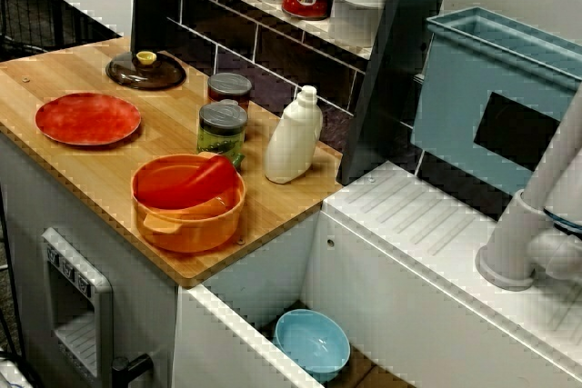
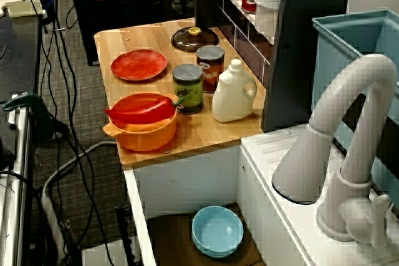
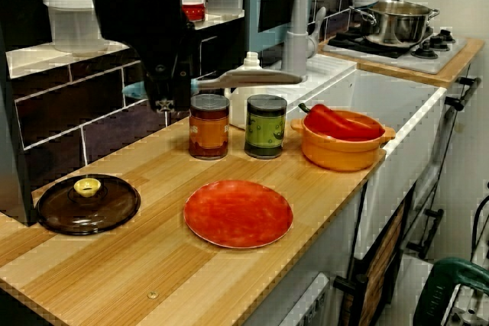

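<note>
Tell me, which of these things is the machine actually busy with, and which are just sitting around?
Nearest the gripper, as far as the views show: brown lid, red plate.

Just lying about: orange-brown can, green can, white bottle, orange pot, red pepper, blue bowl.

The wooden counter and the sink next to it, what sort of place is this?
It looks like a play kitchen, probably in a lab: a wooden counter beside a white sink with a faucet, a steel pot on a stove, and loose cables on the floor.
</note>
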Robot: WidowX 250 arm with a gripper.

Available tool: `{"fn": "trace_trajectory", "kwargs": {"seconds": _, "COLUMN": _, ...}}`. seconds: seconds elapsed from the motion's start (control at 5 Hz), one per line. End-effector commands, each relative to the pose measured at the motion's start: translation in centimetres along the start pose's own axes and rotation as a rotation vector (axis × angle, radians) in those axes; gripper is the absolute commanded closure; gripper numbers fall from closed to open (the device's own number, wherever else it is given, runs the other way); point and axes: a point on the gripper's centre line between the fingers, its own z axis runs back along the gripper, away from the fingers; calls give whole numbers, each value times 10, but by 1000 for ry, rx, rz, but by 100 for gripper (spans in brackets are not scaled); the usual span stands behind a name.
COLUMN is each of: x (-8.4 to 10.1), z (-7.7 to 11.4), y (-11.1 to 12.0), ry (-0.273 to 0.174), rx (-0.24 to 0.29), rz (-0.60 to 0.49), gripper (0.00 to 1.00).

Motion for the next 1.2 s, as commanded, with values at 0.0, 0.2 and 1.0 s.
{"fn": "trace_trajectory", "kwargs": {"seconds": 0.0, "x": -2, "z": -2, "y": 15, "ry": -29, "rx": 33, "rz": -42, "gripper": 100}}
{"fn": "trace_trajectory", "kwargs": {"seconds": 0.2, "x": 2, "z": -13, "y": 22, "ry": -30, "rx": 73, "rz": -103, "gripper": 100}}
{"fn": "trace_trajectory", "kwargs": {"seconds": 1.0, "x": -4, "z": -71, "y": 10, "ry": -45, "rx": 124, "rz": -104, "gripper": 100}}
